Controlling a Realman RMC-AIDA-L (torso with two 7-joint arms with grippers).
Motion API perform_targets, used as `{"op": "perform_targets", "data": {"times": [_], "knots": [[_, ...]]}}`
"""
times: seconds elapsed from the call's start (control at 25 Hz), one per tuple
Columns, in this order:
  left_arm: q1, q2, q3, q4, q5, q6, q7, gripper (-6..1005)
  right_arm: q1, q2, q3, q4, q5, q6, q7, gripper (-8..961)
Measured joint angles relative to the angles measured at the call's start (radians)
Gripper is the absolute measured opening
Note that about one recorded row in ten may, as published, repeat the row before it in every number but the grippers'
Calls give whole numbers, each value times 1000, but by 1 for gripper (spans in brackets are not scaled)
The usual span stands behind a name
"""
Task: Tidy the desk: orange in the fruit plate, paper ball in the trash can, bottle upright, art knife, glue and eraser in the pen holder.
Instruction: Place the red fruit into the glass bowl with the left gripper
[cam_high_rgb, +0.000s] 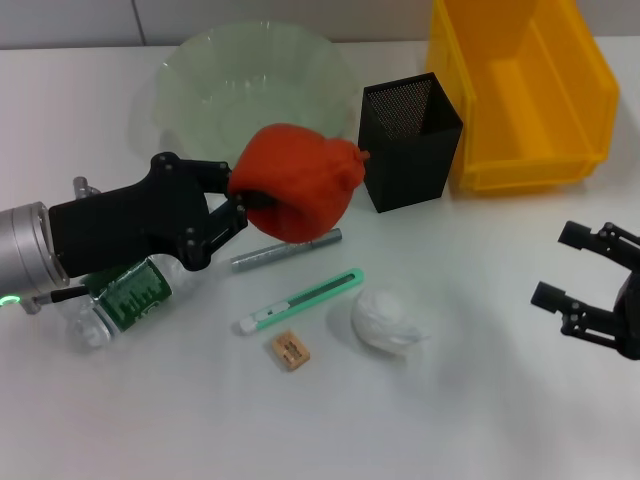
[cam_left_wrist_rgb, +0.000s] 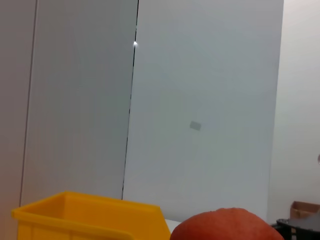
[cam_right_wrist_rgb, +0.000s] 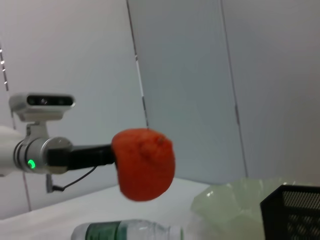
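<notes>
White desk, orange step in hand: your left gripper (cam_high_rgb: 238, 205) holds the orange (cam_high_rgb: 297, 181) clamped aloft near the fruit plate (cam_high_rgb: 200, 75) at the far edge; carry it over, then release. Right gripper (cam_high_rgb: 590, 285) idles spread and empty.

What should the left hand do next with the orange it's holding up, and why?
Probably carry it back over the fruit plate and lower it in. The left hand is shut on the orange, which the right wrist view shows lifted above the table, just in front of the plate's near rim. The right hand waits open at the right.
</notes>
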Motion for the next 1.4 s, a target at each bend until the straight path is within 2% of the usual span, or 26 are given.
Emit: {"op": "perform_targets", "data": {"times": [1.0, 1.2, 1.32, 1.4], "knots": [[-1, -9, -12, 0, 0, -6, 0, 94, -1, 11, -4, -5, -75, 50, -56, 812], [-14, -29, -82, -10, 0, -21, -11, 94, -1, 13, -2, -6, -75, 51, -56, 811], [-34, -49, -122, -19, -3, -87, -31, 95, 1, 13, -2, -6, -75, 51, -56, 810], [-68, -52, -130, -64, -27, -155, -39, 95, 2, 14, -1, -6, -75, 51, -56, 810]]}}
